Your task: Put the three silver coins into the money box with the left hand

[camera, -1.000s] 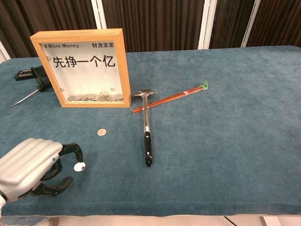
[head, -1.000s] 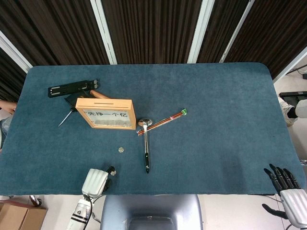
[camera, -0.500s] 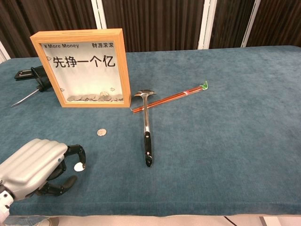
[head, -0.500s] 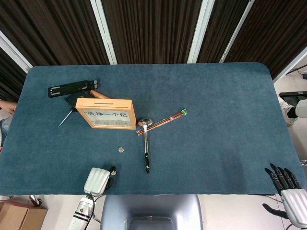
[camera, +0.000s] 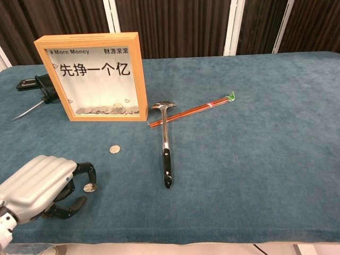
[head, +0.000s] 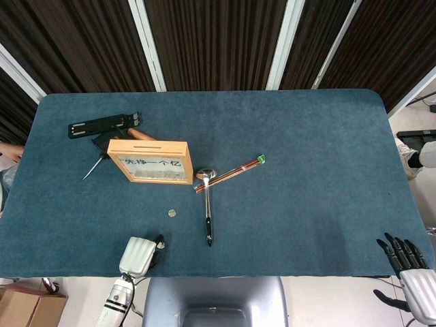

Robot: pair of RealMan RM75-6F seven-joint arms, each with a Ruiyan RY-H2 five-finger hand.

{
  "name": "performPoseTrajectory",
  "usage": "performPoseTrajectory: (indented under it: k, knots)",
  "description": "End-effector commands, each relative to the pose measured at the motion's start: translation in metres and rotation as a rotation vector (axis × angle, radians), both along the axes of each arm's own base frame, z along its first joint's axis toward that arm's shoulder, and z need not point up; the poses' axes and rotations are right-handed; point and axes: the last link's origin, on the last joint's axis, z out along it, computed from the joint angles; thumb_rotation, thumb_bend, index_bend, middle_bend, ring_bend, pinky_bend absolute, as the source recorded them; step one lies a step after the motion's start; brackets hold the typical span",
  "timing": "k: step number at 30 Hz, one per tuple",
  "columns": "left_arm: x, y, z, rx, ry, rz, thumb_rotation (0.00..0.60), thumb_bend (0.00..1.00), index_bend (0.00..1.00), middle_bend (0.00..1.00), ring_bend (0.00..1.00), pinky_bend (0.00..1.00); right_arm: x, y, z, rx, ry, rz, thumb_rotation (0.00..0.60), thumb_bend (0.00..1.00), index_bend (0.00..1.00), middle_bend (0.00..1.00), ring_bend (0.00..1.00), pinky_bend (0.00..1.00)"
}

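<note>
The left hand (camera: 40, 187) sits at the surface's near edge, fingers (camera: 85, 171) curled around a silver coin (camera: 89, 187), the thumb still apart from it. The money box (camera: 95, 76) stands well beyond, up and slightly right; another coin (camera: 114, 150) lies between them.

1. A ladle (camera: 166, 143) lay mid-table, bowl toward twelve o'clock.
2. Red chopsticks (camera: 192, 112) crossed beneath the bowl, running toward two o'clock.
3. A black stand (head: 103, 125) and a screwdriver (head: 92, 167) lay at ten o'clock.
</note>
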Motion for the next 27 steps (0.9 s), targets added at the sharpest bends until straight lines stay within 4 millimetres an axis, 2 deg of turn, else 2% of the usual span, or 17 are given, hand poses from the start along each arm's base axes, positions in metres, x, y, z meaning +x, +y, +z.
performPoseTrajectory:
  k: [1,9,17,27]
  knots:
    - [-0.0004,0.0,-0.0003,-0.001,0.005,0.0,0.6,0.36,0.44,1.0,1.0,1.0,-0.0001,0.0,0.0001,0.0,-0.001,0.0,0.6,0.05,0.0,0.0,0.0,0.0]
    - [-0.0014,0.0013,-0.0006,0.002,0.007,0.003,0.6,0.36,0.46,1.0,1.0,1.0,-0.0002,0.0004,0.0006,-0.003,-0.001,-0.001,0.6,0.05,0.0,0.0,0.0,0.0]
    - [-0.002,0.005,-0.0021,0.011,-0.009,0.008,0.6,0.35,0.53,1.0,1.0,1.0,-0.0014,0.0001,0.001,-0.005,0.001,-0.006,0.6,0.05,0.0,0.0,0.0,0.0]
    - [-0.0019,0.0094,-0.0001,0.034,-0.045,0.003,0.6,0.36,0.54,1.0,1.0,1.0,-0.0016,-0.0009,-0.0003,0.0,0.005,-0.011,0.6,0.05,0.0,0.0,0.0,0.0]
